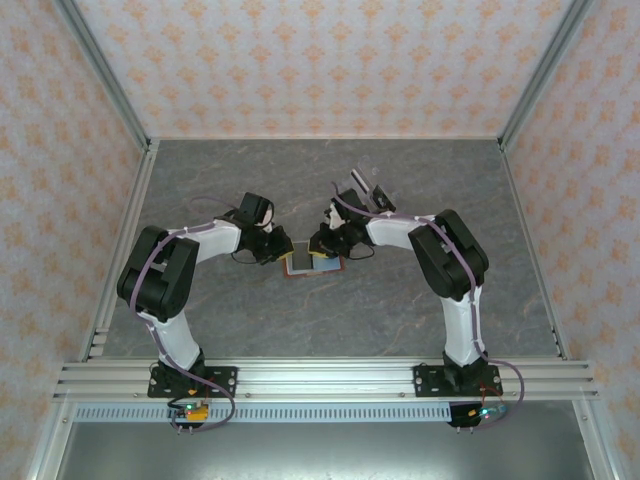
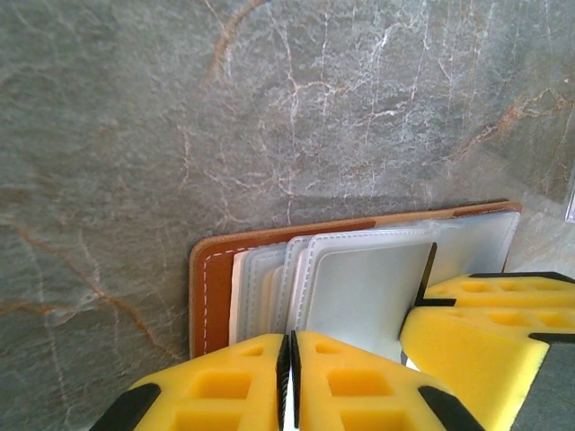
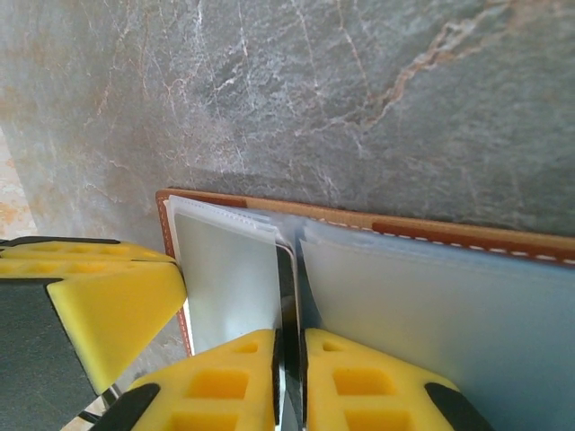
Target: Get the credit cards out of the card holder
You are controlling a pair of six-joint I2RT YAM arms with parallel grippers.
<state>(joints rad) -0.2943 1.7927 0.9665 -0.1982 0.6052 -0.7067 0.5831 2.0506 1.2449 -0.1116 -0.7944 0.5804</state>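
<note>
Resting open: card holder (image 1: 312, 265) | grey veined table (image 1: 250, 180) | peach-patterned walls (image 1: 300, 60)

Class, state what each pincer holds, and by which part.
Right pincer: nothing yet, closing on a thin inner leaf. Left pincer: nearly shut, hold unclear.

From above, you'll find the reddish-brown bifold card holder (image 1: 312, 266) half covered by the left gripper (image 1: 275, 248) and right gripper (image 1: 326, 244), its credit cards too small to tell. In each wrist view the yellow fingers (image 2: 234, 382) hide the holder's near edge. You cannot tell whether the clear leaves at their tips hold cards.
</note>
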